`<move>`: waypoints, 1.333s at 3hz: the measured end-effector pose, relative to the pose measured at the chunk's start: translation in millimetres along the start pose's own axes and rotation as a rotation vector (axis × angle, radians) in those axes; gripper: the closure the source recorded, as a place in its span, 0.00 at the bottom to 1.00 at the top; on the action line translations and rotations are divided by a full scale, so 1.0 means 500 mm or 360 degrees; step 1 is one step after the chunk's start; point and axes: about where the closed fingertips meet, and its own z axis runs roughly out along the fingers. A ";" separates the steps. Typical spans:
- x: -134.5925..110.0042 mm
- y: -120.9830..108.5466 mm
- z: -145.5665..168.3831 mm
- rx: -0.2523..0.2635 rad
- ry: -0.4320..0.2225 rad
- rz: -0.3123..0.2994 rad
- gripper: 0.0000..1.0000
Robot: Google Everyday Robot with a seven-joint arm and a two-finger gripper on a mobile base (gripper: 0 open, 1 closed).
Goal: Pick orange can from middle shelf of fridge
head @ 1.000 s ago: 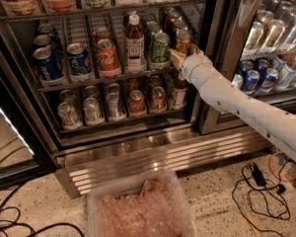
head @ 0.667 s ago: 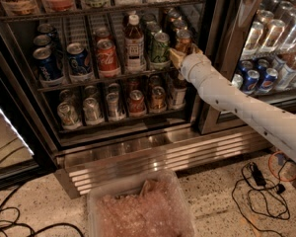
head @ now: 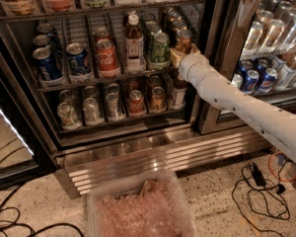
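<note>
Inside the fridge (head: 19,100), lanes of drinks are being carried by the middle shelf (head: 64,86), a dark wire rack. At its left end, blue cans (head: 47,65) are being kept in two lanes. Next to them a red Coca-Cola can (head: 107,58) is being kept at the front of its lane, then a brown bottle (head: 134,41) with a white cap, then a green can (head: 160,48). In the rightmost lane, just beside the green can, the orange can (head: 183,38) is being kept upright at the front of the shelf, its silver top showing. The gripper (head: 179,57) is being held right at this can, and the can's lower body is being hidden by its tan end. Whether the can is being touched cannot be told, but the gripper is being closed. From the gripper, the white arm (head: 227,100) is being held out down and to the right, across the dark door post and in front of the neighbouring cooler (head: 266,73), where silver and blue cans are being stored.
</note>
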 end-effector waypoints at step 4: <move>0.003 -0.003 -0.016 -0.0118 -0.0009 0.0035 1.00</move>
